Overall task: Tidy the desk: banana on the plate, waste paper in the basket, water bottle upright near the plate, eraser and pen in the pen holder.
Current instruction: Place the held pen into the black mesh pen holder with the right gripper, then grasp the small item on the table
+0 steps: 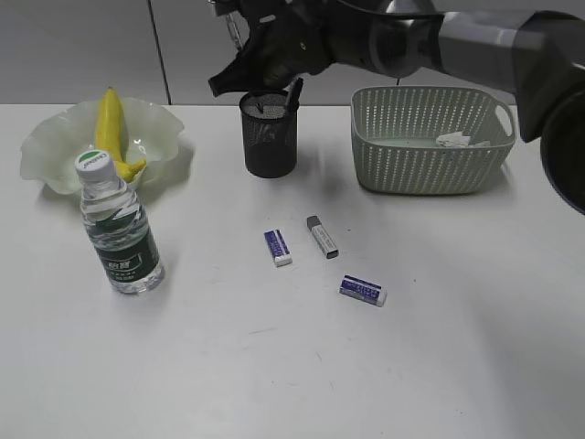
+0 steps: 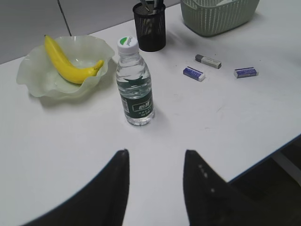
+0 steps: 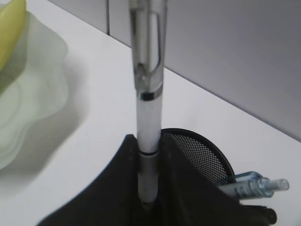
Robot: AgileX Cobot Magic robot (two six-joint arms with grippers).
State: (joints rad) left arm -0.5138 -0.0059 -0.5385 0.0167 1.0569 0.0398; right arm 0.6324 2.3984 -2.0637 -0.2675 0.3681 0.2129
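Note:
My right gripper (image 1: 239, 80) (image 3: 150, 146) is shut on a silver pen (image 3: 149, 94), held just left of and above the black mesh pen holder (image 1: 269, 137) (image 3: 202, 150), which has another pen (image 3: 251, 184) in it. The banana (image 1: 111, 128) (image 2: 70, 66) lies in the pale green plate (image 1: 55, 155) (image 2: 61, 84). The water bottle (image 1: 119, 238) (image 2: 135, 87) stands upright in front of the plate. Three erasers (image 1: 278, 247) (image 1: 322, 236) (image 1: 363, 290) lie on the desk. The waste paper (image 1: 454, 140) is in the basket (image 1: 430, 155). My left gripper (image 2: 155, 157) is open and empty, short of the bottle.
The basket stands at the back right, next to the pen holder. The desk's front edge (image 2: 263, 157) shows at the lower right of the left wrist view. The right arm (image 1: 475, 46) spans the back of the desk above the basket.

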